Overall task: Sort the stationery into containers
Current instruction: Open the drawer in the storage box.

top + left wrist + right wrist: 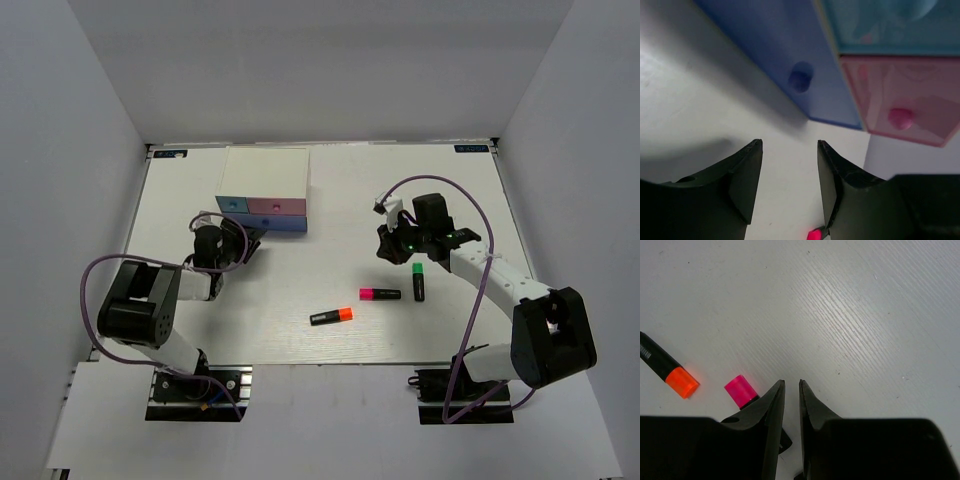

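Observation:
The containers are drawers of a cream-topped box (265, 172) with light-blue (232, 204), pink (272, 206) and darker blue (278, 224) fronts. Up close I see the darker blue front (780, 45) and the pink front (900, 100), each with a knob. My left gripper (245, 243) (790, 146) hangs open and empty just before the box. Three black highlighters lie mid-table with orange (332, 316), pink (380, 294) and green (418, 280) ends. My right gripper (388, 245) (792, 383) hovers above them, jaws a narrow gap apart, holding nothing. The pink end (740, 391) and orange end (682, 382) show to its left.
White walls close the table (330, 260) on three sides. A cable loops over each arm. The left arm's base (195, 385) and the right arm's base (470, 395) stand at the near edge.

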You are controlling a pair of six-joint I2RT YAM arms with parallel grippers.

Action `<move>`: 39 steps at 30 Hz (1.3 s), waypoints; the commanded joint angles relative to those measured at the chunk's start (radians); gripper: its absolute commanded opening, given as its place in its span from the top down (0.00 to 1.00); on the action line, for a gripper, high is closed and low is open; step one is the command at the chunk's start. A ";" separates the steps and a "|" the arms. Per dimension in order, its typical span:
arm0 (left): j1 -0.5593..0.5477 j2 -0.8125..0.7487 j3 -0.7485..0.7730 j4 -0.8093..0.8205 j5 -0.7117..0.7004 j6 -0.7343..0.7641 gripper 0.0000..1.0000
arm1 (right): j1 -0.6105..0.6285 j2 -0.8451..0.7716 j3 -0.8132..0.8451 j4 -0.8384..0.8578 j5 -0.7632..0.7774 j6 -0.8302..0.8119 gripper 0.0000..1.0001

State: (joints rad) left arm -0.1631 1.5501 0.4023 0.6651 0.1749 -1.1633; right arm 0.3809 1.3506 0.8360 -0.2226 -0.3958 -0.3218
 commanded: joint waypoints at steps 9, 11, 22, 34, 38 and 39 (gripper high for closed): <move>0.028 0.142 0.164 0.094 0.060 -0.030 0.42 | -0.007 -0.024 0.006 0.000 0.002 -0.010 0.74; 0.028 0.152 0.173 0.094 0.069 -0.030 0.45 | -0.008 -0.021 0.006 0.000 0.008 -0.010 0.74; 0.028 0.208 0.164 0.094 0.060 -0.030 0.50 | -0.011 -0.016 0.012 -0.003 0.003 -0.013 0.74; 0.028 0.289 0.173 0.224 0.060 -0.039 0.50 | -0.019 -0.010 0.028 -0.032 0.011 -0.025 0.74; 0.028 0.311 0.173 0.277 0.060 -0.049 0.50 | -0.023 -0.001 0.031 -0.037 0.012 -0.030 0.74; 0.028 0.323 0.173 0.277 0.051 -0.049 0.50 | -0.025 -0.001 0.031 -0.037 0.009 -0.028 0.74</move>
State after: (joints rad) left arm -0.1394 1.8641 0.5556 0.8787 0.2432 -1.2064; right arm 0.3637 1.3502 0.8364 -0.2413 -0.3874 -0.3332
